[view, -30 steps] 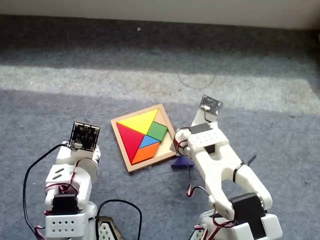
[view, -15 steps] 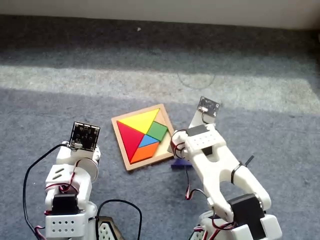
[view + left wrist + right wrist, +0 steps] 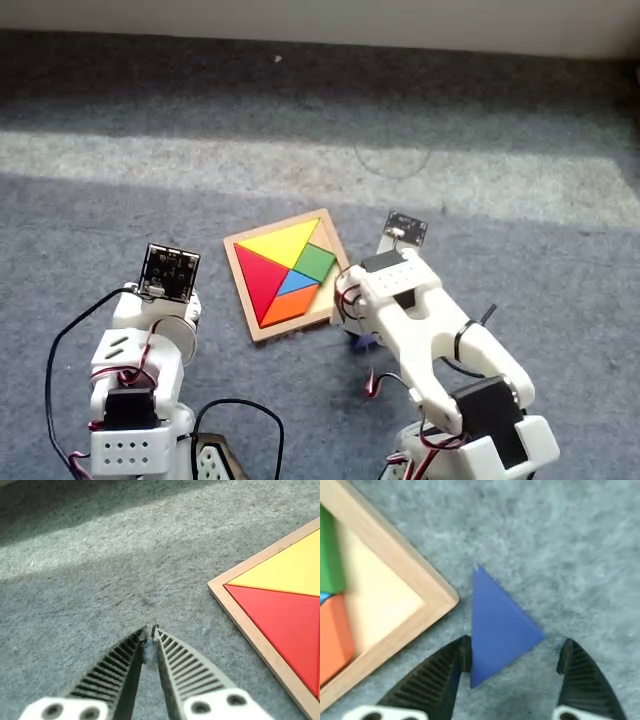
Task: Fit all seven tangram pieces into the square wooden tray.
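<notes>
The square wooden tray (image 3: pixel 270 228) lies on the carpet and holds yellow (image 3: pixel 280 245), red (image 3: pixel 258 280), green (image 3: pixel 316 262), light blue (image 3: pixel 296 283) and orange (image 3: pixel 290 305) pieces. A bare wooden slot (image 3: pixel 380 605) shows by the tray's corner (image 3: pixel 437 600). Just outside that corner a dark blue triangle (image 3: pixel 500 627) lies flat on the carpet. My right gripper (image 3: pixel 515 655) is open around it, with one finger (image 3: pixel 462 655) touching its edge. The right arm (image 3: pixel 400 300) covers most of the triangle (image 3: pixel 363 341) from above. My left gripper (image 3: pixel 149 630) is shut over bare carpet beside the tray (image 3: pixel 250 625).
Grey carpet spreads all around, with a sunlit band (image 3: pixel 200 160) beyond the tray. The left arm (image 3: pixel 150 335) stands left of the tray. Cables (image 3: pixel 60 350) loop near both arm bases.
The right arm has shifted left and toward the near side, coming down over the dark blue triangle, which it now mostly covers from above. The left arm has not moved.
</notes>
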`<action>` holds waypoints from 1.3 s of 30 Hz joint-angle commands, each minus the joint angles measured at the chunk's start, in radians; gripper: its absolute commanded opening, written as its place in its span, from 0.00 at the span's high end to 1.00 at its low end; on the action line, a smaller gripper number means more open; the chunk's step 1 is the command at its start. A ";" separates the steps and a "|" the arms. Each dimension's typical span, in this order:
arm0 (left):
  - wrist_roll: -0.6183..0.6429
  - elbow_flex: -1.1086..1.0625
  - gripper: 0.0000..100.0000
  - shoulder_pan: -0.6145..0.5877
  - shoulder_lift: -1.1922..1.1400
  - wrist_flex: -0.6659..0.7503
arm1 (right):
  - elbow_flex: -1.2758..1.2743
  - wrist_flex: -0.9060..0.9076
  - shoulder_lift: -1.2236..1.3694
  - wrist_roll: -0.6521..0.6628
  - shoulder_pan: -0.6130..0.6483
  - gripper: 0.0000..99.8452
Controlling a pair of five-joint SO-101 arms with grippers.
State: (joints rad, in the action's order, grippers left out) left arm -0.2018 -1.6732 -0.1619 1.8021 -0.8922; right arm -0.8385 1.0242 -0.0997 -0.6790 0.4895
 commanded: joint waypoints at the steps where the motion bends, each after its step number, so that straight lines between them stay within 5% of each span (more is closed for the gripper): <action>1: -0.009 -0.022 0.95 -0.007 0.013 -0.005 | 0.005 -0.061 0.004 0.002 -0.048 0.72; 10: -0.009 -0.022 0.95 -0.008 0.013 -0.006 | -0.031 -0.232 0.004 0.092 -0.048 0.72; 28: -0.009 -0.022 0.95 -0.008 0.013 -0.006 | -0.025 -0.237 -0.007 0.157 -0.048 0.73; 39: -0.009 -0.022 0.95 -0.008 0.013 -0.006 | -0.025 -0.237 -0.007 0.230 -0.048 0.94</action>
State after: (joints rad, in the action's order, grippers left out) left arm -0.2018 -1.6732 -0.1619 1.8021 -0.8922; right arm -0.8723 0.8661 -0.1151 -0.4902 0.4419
